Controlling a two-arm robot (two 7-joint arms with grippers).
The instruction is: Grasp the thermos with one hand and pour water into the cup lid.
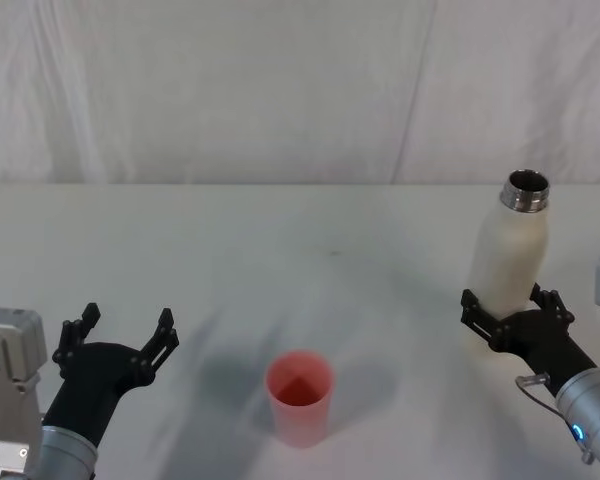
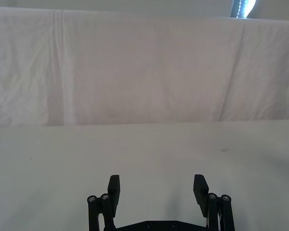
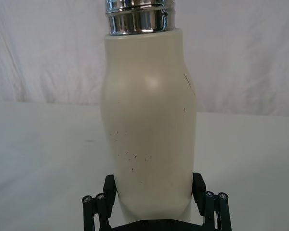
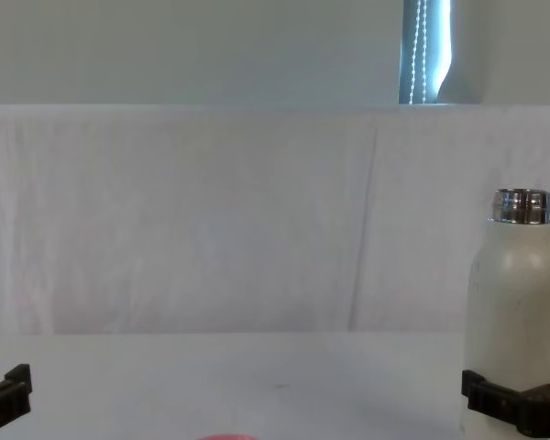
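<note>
The thermos (image 1: 510, 255) is a cream-white bottle with an open steel neck, standing upright at the right of the table. My right gripper (image 1: 513, 308) is open around the thermos low on its body; the right wrist view shows both black fingers (image 3: 109, 188) on either side of the thermos (image 3: 149, 134). In the chest view the thermos (image 4: 515, 330) rises at the right edge. The cup lid (image 1: 300, 397) is a small pinkish-red cup standing near the front centre, its rim just visible in the chest view (image 4: 225, 437). At the front left my left gripper (image 1: 120, 332) is open and holds nothing, as the left wrist view (image 2: 157, 188) confirms.
The white table (image 1: 280, 250) runs back to a white draped cloth wall (image 1: 280, 90). Bare table surface lies between the cup lid and the thermos.
</note>
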